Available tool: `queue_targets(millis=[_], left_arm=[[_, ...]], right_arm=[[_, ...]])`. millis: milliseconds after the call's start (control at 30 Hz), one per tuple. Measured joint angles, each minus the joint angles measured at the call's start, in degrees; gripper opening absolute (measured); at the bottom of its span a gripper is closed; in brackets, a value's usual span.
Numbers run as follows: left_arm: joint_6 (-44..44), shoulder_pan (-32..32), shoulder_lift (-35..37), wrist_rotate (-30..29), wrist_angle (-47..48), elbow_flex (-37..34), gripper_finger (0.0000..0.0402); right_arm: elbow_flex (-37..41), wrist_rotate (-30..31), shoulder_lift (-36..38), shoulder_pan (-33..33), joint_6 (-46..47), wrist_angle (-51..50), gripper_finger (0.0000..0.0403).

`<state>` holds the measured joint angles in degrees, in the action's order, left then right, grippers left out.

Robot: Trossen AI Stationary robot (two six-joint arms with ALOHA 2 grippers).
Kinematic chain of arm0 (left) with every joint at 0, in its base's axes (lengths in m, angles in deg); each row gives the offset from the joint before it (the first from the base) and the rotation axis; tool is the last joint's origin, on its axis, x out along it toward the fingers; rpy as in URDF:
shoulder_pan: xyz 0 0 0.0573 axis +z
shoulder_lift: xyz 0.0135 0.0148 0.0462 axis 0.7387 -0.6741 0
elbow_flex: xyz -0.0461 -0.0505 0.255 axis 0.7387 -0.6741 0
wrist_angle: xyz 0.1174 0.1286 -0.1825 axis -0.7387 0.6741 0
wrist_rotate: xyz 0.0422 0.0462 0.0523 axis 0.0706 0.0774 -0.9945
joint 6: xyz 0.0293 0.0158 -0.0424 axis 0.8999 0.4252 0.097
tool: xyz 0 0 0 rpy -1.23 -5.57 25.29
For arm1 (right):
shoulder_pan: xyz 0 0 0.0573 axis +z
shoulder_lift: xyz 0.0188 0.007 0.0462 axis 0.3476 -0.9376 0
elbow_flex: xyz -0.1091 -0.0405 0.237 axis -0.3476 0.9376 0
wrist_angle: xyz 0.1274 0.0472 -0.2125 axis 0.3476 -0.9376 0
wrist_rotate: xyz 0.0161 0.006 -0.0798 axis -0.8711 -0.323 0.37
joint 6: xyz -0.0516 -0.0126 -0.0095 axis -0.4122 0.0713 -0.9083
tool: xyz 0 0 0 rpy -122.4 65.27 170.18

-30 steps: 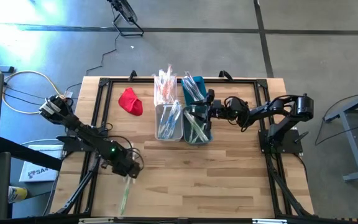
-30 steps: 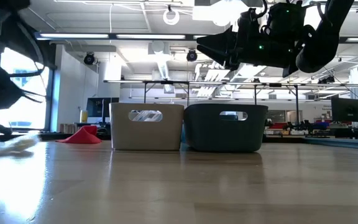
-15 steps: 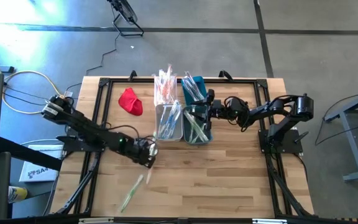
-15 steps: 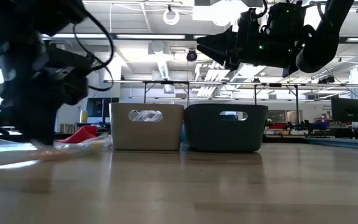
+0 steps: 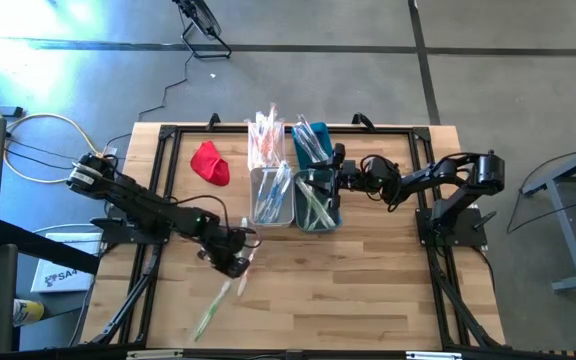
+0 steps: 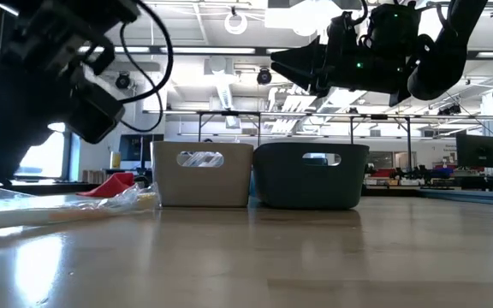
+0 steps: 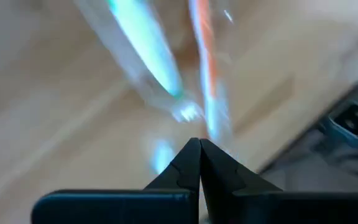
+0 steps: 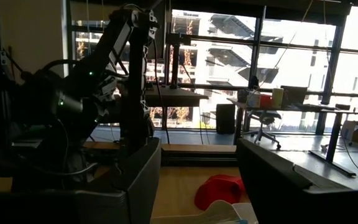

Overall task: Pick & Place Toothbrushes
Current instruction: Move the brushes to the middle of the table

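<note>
High view: left gripper [image 5: 240, 262], jaws closed empty over loose toothbrushes [image 5: 213, 308] on the desk [image 5: 368, 290], should reopen and straddle one; right gripper [image 5: 334, 181] waits, jaws open.

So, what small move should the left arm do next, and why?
Probably reopen and straddle a wrapped toothbrush: the left gripper looks shut and empty low over the table. The right gripper waits open above the bins.
</note>
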<state>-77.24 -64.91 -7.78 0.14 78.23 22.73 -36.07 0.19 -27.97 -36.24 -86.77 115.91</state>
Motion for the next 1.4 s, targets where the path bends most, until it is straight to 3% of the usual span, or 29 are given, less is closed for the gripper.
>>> queue_targets(millis=[300, 567, 867, 1000, 1200, 1400], left_arm=[[-4.7, -3.4, 0.1, 7.5, 0.1, 2.5, 0.0005], [-16.8, -13.5, 0.1, 5.1, 3.7, 2.5, 0.0005], [-24.8, -20.3, 0.1, -6.4, -0.1, 2.5, 0.0005], [-27.4, -20.9, -1.7, -6.1, -0.3, 2.5, 0.0005], [-24.4, -21.0, -6.5, -4.8, -6.5, 2.5, 0.0005], [-23.9, -20.5, -8.9, -2.2, -2.6, 2.6, 0.0005]], right_arm=[[0.0, 0.0, 0.0, 0.0, 0.0, 0.0, 0.0204], [0.0, 0.0, 0.0, 0.0, 0.0, 0.0, 0.0203], [0.0, 0.0, 0.0, 0.0, 0.0, 0.0, 0.0203], [0.0, 0.0, 0.0, 0.0, 0.0, 0.0, 0.0204], [0.0, 0.0, 0.0, 0.0, 0.0, 0.0, 0.0203], [0.0, 0.0, 0.0, 0.0, 0.0, 0.0, 0.0204]])
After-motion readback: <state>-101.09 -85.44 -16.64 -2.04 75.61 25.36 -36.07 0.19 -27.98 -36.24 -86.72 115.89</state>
